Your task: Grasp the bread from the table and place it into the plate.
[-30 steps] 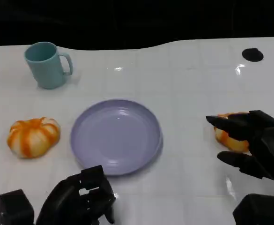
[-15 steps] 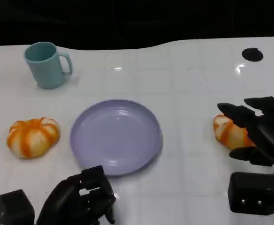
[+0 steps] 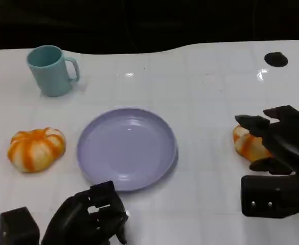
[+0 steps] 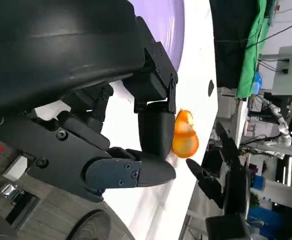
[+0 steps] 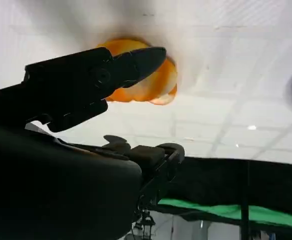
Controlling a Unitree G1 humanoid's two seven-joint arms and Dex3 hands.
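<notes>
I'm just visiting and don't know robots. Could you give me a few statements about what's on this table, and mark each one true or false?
1. The purple plate has nothing on it. True.
2. The teal mug stands on the plate. False: it stands on the table, apart from the plate.
3. Two orange breads lie on the table, one on each side of the plate. True: one bread lies on the left, the other bread on the right.
4. The right hand is over the mug. False: its fingers are spread by the bread on the right.
5. The left hand holds a bread. False: it holds nothing.
</notes>
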